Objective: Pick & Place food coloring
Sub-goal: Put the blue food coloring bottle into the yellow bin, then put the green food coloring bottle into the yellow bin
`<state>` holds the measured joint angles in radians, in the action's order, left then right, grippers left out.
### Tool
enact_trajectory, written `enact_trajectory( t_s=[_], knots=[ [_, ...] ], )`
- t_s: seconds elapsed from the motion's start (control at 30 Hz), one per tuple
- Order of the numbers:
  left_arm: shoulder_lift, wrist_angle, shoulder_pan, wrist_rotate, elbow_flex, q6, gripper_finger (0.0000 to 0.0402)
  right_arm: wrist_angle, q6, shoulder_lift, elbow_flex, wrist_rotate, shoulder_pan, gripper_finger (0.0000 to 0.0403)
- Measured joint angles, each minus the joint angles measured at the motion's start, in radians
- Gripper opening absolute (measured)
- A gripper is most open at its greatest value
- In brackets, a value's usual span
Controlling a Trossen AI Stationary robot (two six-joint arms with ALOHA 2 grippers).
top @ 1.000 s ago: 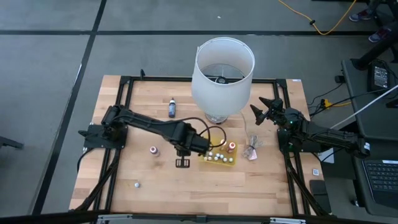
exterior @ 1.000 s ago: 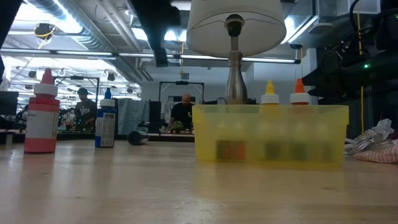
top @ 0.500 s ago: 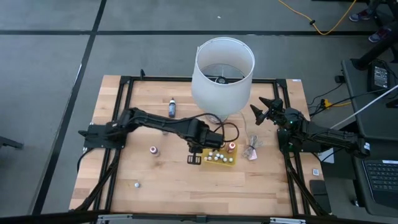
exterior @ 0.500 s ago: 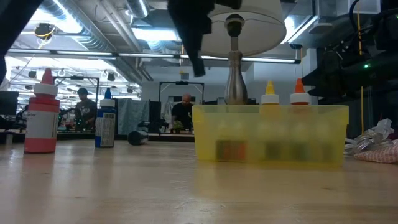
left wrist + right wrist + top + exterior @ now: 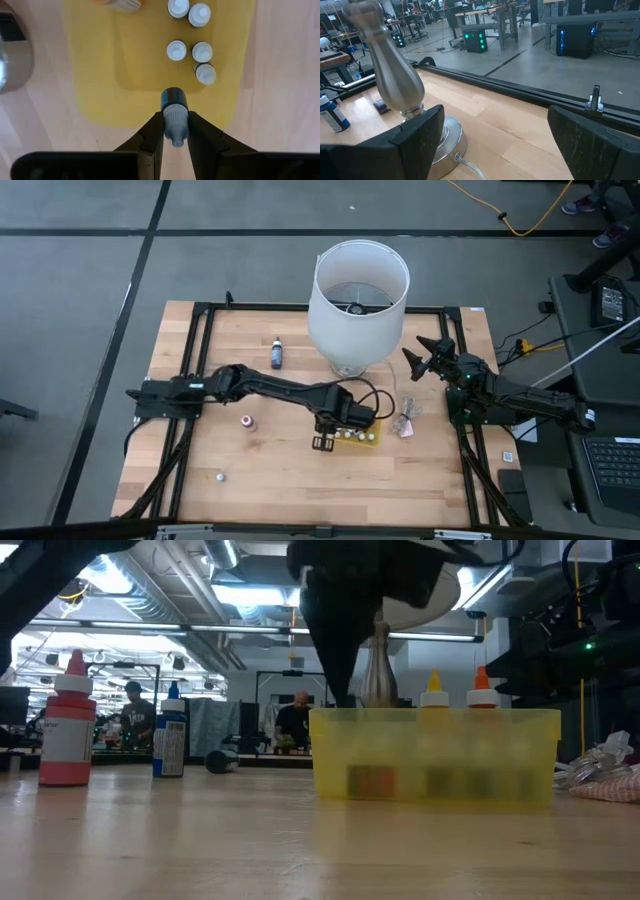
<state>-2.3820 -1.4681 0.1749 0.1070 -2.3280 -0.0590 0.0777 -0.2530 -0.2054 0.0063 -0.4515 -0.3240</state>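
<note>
On the left of the desk (image 5: pixel 230 470) a red-capped bottle (image 5: pixel 246 422) stands alone, with a tiny pale bottle (image 5: pixel 219 476) nearer the front edge and a blue bottle (image 5: pixel 277 353) farther back; all three are well apart from the work.

The left arm reaches across from there, and the left gripper (image 5: pixel 175 131) is closed on a small bottle (image 5: pixel 174 116) with a dark body and grey cap, pinched between its two fingers (image 5: pixel 153 131). In the wrist view the bottle hangs over the near edge of the yellow tray (image 5: pixel 105 65), just short of the sunken middle where five white-capped bottles (image 5: pixel 196 51) already stand in a cluster. An orange one (image 5: pixel 120 4) sits at the far side.

To place it well, I would carry the bottle a little farther in over the open part of the recess, beside the cluster and not above it, then lower it upright until its base meets the tray floor before letting go. Dropped from height, or released on the rim, it would likely tip and knock its neighbours.

Behind the tray stands a lamp (image 5: pixel 358 290), and its bundled cord (image 5: pixel 405 420) lies just right of the tray. The right gripper (image 5: pixel 425 356) waits with fingers spread at the back right, holding nothing.
</note>
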Motion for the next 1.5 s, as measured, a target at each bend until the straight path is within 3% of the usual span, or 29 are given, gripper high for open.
enact_trajectory(
  t_s=[0.83, 1.4, 1.5],
  knots=[
    [-0.126, 0.075, 0.002, -0.028, 0.001, 0.036, 0.0067, 0.0, 0.0, 0.0, 0.0, 0.0, 0.0, 0.0355],
    [-0.091, 0.071, 0.002, -0.011, 0.0, 0.027, 0.0172, 0.0, 0.0, 0.0, 0.0, 0.0, 0.0, 0.0355],
    [-0.073, 0.068, 0.001, 0.046, -0.025, -0.004, 0.0203, 0.0, 0.0, 0.0, 0.0, 0.0, 0.0, 0.0355]
  ],
)
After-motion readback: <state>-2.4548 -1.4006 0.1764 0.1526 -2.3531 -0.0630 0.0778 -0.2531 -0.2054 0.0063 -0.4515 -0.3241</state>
